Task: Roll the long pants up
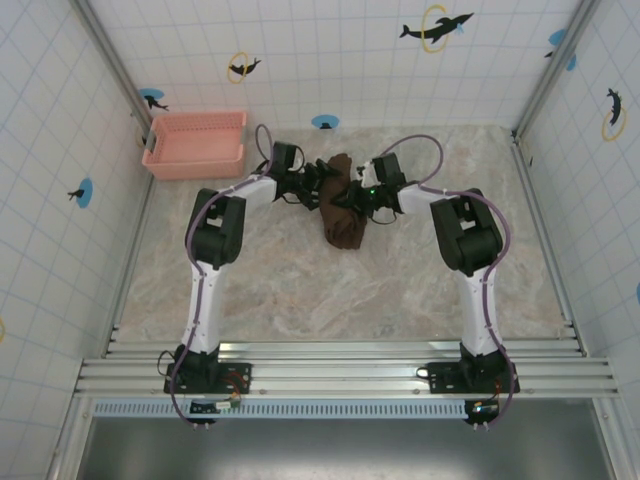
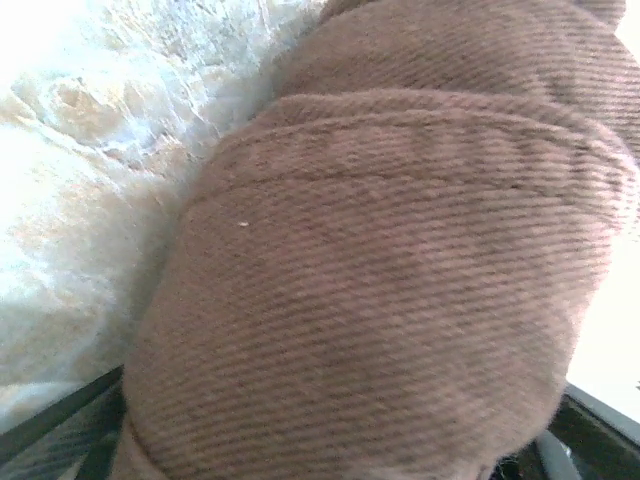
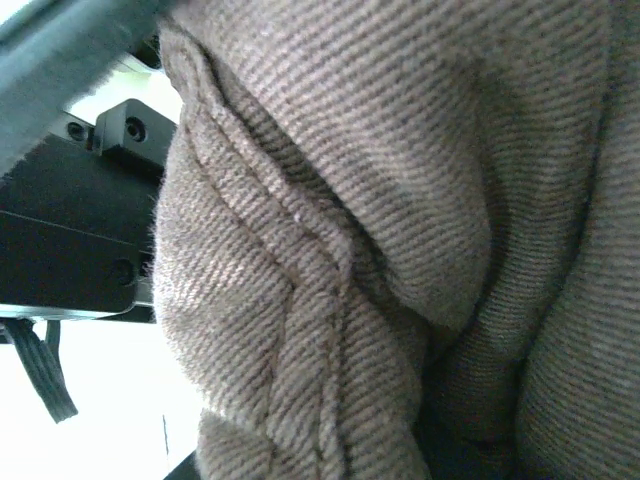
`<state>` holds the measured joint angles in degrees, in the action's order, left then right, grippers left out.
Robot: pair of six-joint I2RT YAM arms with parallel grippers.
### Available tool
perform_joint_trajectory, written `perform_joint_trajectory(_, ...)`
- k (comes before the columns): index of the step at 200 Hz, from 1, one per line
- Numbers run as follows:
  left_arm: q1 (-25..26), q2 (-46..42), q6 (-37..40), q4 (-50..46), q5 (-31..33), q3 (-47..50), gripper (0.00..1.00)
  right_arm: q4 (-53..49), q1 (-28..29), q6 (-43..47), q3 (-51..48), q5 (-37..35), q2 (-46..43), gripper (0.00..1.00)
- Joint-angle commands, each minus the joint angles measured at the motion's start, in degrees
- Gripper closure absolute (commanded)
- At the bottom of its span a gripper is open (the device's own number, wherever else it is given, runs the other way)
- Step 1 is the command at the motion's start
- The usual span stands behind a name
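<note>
Looking down at the long pants (image 1: 343,215): a fat brown lump on the tabletop (image 1: 300,290), toward the back, well apart from the pink basket (image 1: 195,143). Longer from back to front than from side to side. Sitting between the left hand (image 1: 308,186) and the right hand (image 1: 364,197), the left pressed in toward the back end, the right near the middle, about equally close. The left is open; can't tell if the right is open or closed on cloth. From the left wrist: a stitched seam (image 2: 400,150) and bare tabletop beside it. From the right wrist: deep folds (image 3: 330,270) and a black machine part (image 3: 70,230) next to them.
</note>
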<state>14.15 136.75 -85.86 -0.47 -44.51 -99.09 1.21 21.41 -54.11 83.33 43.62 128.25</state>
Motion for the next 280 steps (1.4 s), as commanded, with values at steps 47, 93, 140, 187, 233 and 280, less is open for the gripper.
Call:
perform_joint_trajectory(47, 3.03, 2.82, -6.11, 15.83, -4.59, 1.88, 1.0, -26.22, 1.19, 1.53, -5.71, -3.13, 10.25, 0.66)
perform_joint_trajectory(93, 2.8, 0.57, 12.03, -15.14, 2.76, -8.84, 1.0, -44.67, 0.58, 17.81, 4.41, -13.0, 2.12, 0.35)
perform_joint_trajectory(140, 2.97, -1.19, 18.86, -34.51, 14.87, -17.78, 1.0, -56.96, 1.49, 28.89, 11.14, -39.04, -11.93, 0.21)
perform_joint_trajectory(187, 3.06, -5.5, 17.33, -41.1, 21.75, -17.23, 1.0, -58.26, 7.13, 34.73, 11.38, -58.57, -19.96, 0.08)
perform_joint_trajectory(233, 3.64, -6.0, 17.13, -44.54, 25.46, -18.29, 1.0, -59.47, 13.96, 36.47, 14.03, -61.09, -22.54, 0.08)
perform_joint_trajectory(280, 4.38, -5.61, 16.32, -45.3, 26.05, -18.18, 1.0, -60.98, 18.25, 31.95, 23.11, -53.65, -19.35, 0.08)
